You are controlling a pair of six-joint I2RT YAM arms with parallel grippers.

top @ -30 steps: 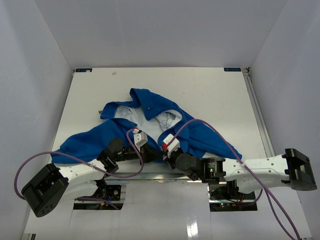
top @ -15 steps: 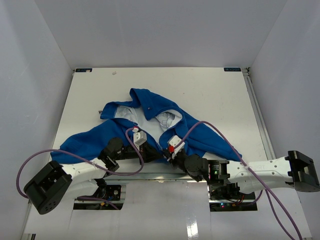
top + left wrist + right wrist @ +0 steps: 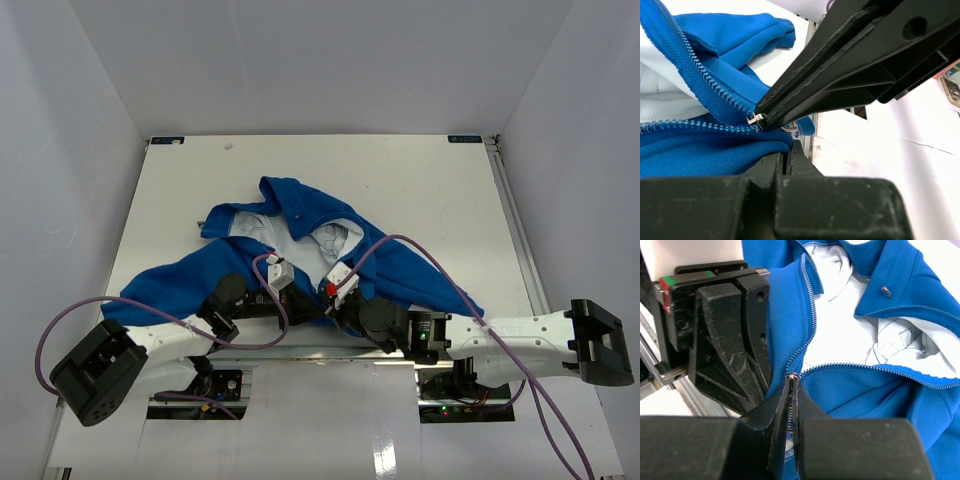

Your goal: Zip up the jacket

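Right now the jacket [image 3: 300, 215] lies spread on the white table [image 3: 420, 190], close to the near edge where my 2 arms are bolted. Its front is open. The pale lining [image 3: 840, 315] shows between the blue panels, and the sleeves trail off to either side.

Both of my grippers meet at the bottom of the front opening. My right gripper [image 3: 791, 383] has its jaws pressed together on the small metal slider [image 3: 756, 120] and pinches it at the very tips. Seen from my left wrist, those black fingers come in from the upper right and end on the slider.

From that point the 2 rows of zipper teeth [image 3: 705, 80] run away from each other in a V, so the front is unzipped above it.

My left gripper [image 3: 786, 152] sits just beside the right one, low against the blue hem under the slider. Its jaws are pressed together too. I cannot tell whether any cloth is caught between them, since my own fingers hide the spot.

A small metal snap [image 3: 885, 290] sits on the blue panel farther up.
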